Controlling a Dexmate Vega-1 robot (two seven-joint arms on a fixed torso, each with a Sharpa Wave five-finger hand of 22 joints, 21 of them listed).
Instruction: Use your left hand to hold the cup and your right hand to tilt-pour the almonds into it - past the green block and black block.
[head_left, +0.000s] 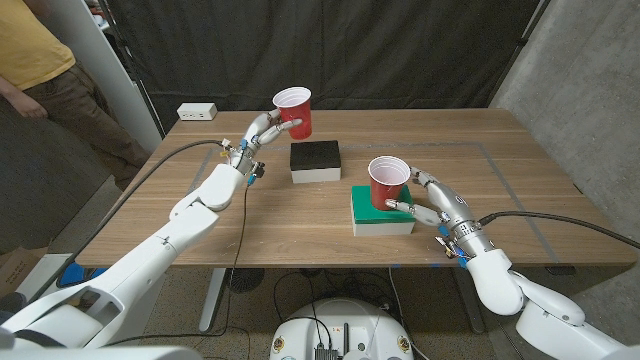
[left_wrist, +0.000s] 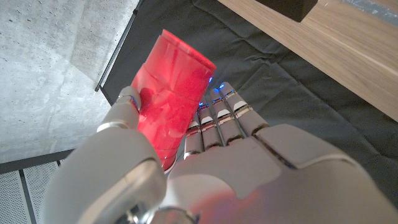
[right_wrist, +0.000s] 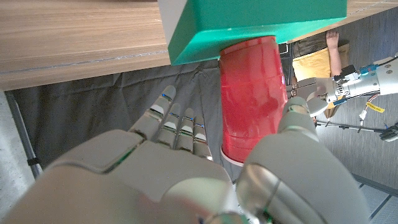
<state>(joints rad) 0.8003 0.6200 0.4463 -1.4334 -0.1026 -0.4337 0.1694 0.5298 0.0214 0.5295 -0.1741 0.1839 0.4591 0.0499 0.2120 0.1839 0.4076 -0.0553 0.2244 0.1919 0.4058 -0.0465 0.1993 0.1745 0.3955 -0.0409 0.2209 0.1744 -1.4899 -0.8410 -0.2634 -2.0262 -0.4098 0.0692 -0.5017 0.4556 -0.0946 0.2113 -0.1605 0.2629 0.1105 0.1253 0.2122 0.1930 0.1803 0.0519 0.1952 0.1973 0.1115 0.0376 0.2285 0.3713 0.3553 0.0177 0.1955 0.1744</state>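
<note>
My left hand (head_left: 262, 131) grips a red cup (head_left: 294, 112) over the far side of the table, and the cup stands roughly upright. In the left wrist view the red cup (left_wrist: 169, 102) sits between the thumb and fingers of my left hand (left_wrist: 211, 162). A second red cup (head_left: 386, 181) stands on the green block (head_left: 381, 216), right of the black block (head_left: 315, 160). My right hand (head_left: 432, 205) brackets this cup, thumb on one side, straight fingers a small gap off the other. Its contents are not discernible. The same cup (right_wrist: 252, 93) and green block (right_wrist: 249, 25) appear past my right hand (right_wrist: 186, 168).
A person (head_left: 35, 60) stands beside the table's left edge. A white power strip (head_left: 197, 111) lies at the table's (head_left: 280, 225) far edge, left of the held cup. Black curtain hangs behind.
</note>
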